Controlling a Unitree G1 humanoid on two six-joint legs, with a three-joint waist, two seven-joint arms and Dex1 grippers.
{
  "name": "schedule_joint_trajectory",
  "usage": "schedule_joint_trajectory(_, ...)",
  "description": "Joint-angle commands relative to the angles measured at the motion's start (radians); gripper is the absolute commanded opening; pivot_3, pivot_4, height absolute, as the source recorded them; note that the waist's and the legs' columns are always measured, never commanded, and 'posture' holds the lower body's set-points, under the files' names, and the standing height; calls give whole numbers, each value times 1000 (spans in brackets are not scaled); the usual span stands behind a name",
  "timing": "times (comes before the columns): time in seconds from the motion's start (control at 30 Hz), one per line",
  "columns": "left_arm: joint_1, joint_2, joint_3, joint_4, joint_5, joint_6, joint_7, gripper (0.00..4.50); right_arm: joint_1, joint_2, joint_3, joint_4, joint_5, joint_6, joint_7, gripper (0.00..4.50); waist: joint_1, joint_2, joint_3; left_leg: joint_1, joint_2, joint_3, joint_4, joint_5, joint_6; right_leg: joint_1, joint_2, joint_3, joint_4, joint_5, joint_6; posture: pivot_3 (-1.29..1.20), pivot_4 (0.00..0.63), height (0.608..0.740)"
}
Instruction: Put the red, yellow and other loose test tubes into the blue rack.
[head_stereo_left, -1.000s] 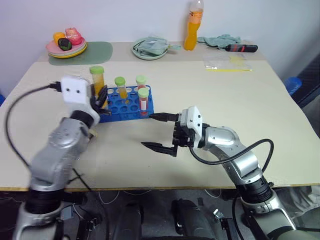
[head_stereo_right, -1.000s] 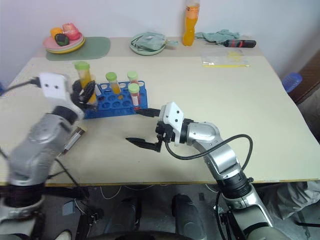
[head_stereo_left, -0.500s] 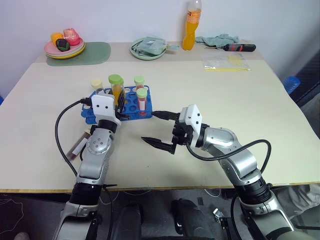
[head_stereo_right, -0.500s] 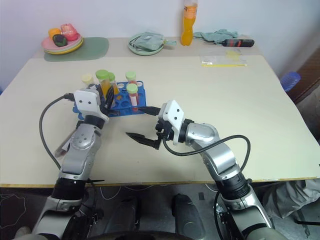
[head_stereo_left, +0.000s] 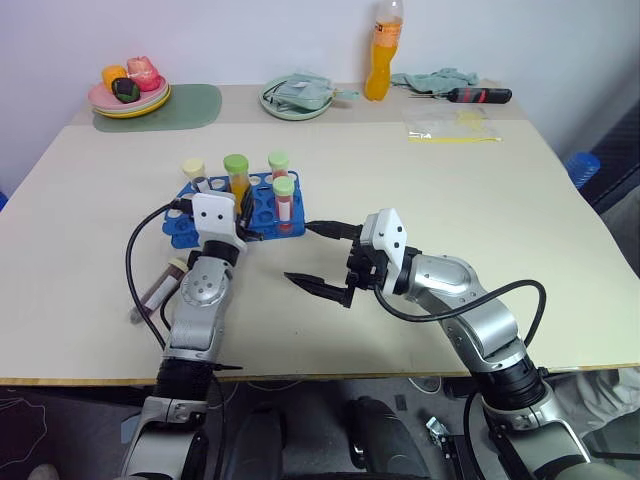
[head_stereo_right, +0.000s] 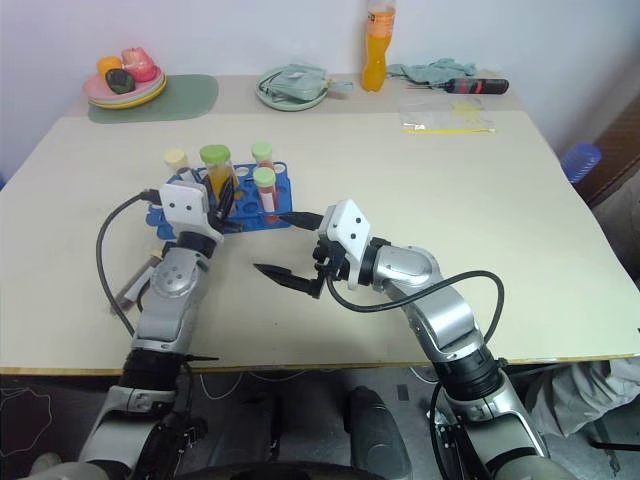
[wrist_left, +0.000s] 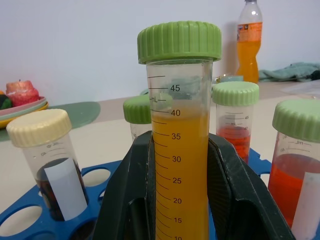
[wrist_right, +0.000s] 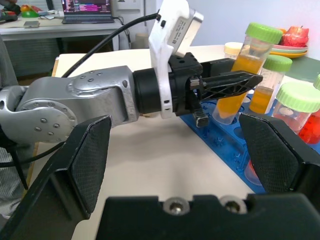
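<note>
On the table, left pincer grips the yellow tube's body.

A bright-blue plastic rack with round holes stands on the pale beige table. The clear tube of yellow-orange liquid has a ribbed green cap; a dark-filled tube has a cream cap and white label. The left hand's fingers are black, as are those of the right hand.
</note>
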Motion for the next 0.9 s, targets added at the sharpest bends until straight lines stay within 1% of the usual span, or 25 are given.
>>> schedule_joint_trajectory(0.03, -24, -8, 14, 30, 17, -65, -13, 789, 1, -1, -20, -52, 15, 0, -5, 4500, 0, 0, 0, 0, 0, 0, 0, 0, 0, 0, 0, 0, 0, 0, 0, 0, 150, 740)
schedule_joint_trajectory(0.2, -32, -20, 26, 83, 2, -103, -36, 789, 6, -6, -21, -61, 16, 5, -11, 4500, 1, 0, 0, 0, 0, 0, 0, 0, 0, 0, 0, 0, 0, 0, 0, 0, 150, 740)
schedule_joint_trajectory(0.43, -11, -40, 44, 94, -16, -118, -60, 789, 10, -7, -22, -74, 18, 16, -17, 4500, 2, 0, 0, 0, 0, 0, 0, 0, 0, 0, 0, 0, 0, 0, 0, 0, 150, 740)
schedule_joint_trajectory(0.47, -7, -41, 48, 89, -16, -117, -61, 1845, 10, -7, -23, -74, 18, 17, -17, 4500, 2, 0, 0, 0, 0, 0, 0, 0, 0, 0, 0, 0, 0, 0, 0, 0, 150, 740)
schedule_joint_trajectory(0.5, -1, -40, 53, 75, -18, -111, -63, 2215, 9, -7, -22, -75, 18, 18, -17, 4500, 2, 0, 0, 0, 0, 0, 0, 0, 0, 0, 0, 0, 0, 0, 0, 0, 150, 740)
schedule_joint_trajectory(0.57, 14, -27, 71, 16, -24, -75, -59, 3302, 8, -9, -23, -78, 18, 19, -17, 4500, -3, 0, 0, 0, 0, 0, 0, 0, 0, 0, 0, 0, 0, 0, 0, 0, 150, 740)
schedule_joint_trajectory(0.63, 38, 3, 105, -92, -66, 9, -68, 4321, 7, -11, -25, -83, 20, 22, -17, 4500, -5, 0, 0, 0, 0, 0, 0, 0, 0, 0, 0, 0, 0, 0, 0, 0, 150, 740)
schedule_joint_trajectory(0.67, 53, 28, 121, -158, -94, 66, -84, 4417, 6, -13, -27, -86, 21, 24, -17, 4500, -6, 0, 0, 0, 1, -1, 0, 0, 0, 0, 1, 0, 0, 0, 0, 0, 150, 740)
schedule_joint_trajectory(0.73, 85, 97, 155, -285, -166, 191, -134, 4417, 6, -17, -31, -89, 24, 27, -15, 4500, -10, 0, 0, 0, 1, -1, 0, 0, 0, 0, 1, 0, 1, 0, 0, 0, 150, 740)
schedule_joint_trajectory(0.77, 108, 175, 195, -362, -227, 312, -171, 4417, 6, -20, -33, -89, 26, 26, -12, 4500, -14, 0, 0, 0, 1, -1, 0, 0, 0, 0, 1, 0, 1, 0, 0, 0, 150, 740)
schedule_joint_trajectory(0.8, 124, 230, 223, -416, -271, 404, -192, 4417, 6, -22, -35, -89, 27, 26, -11, 4500, -18, 0, 0, 0, 1, -1, 0, 0, 0, 0, 1, 0, 1, 0, 0, 0, 150, 740)
schedule_joint_trajectory(0.83, 140, 313, 286, -465, -372, 558, -215, 4417, 4, -26, -37, -87, 27, 24, -8, 4500, -23, 0, 0, 0, 1, -1, 0, 0, 0, 0, 1, 0, 1, 0, 0, 0, 150, 740)
schedule_joint_trajectory(0.9, 155, 417, 374, -521, -529, 782, -232, 4417, 2, -30, -39, -83, 28, 21, -3, 4500, -27, 0, 0, 1, 1, -2, 0, 0, 0, 0, 1, -1, 1, 0, 0, 0, 150, 740)
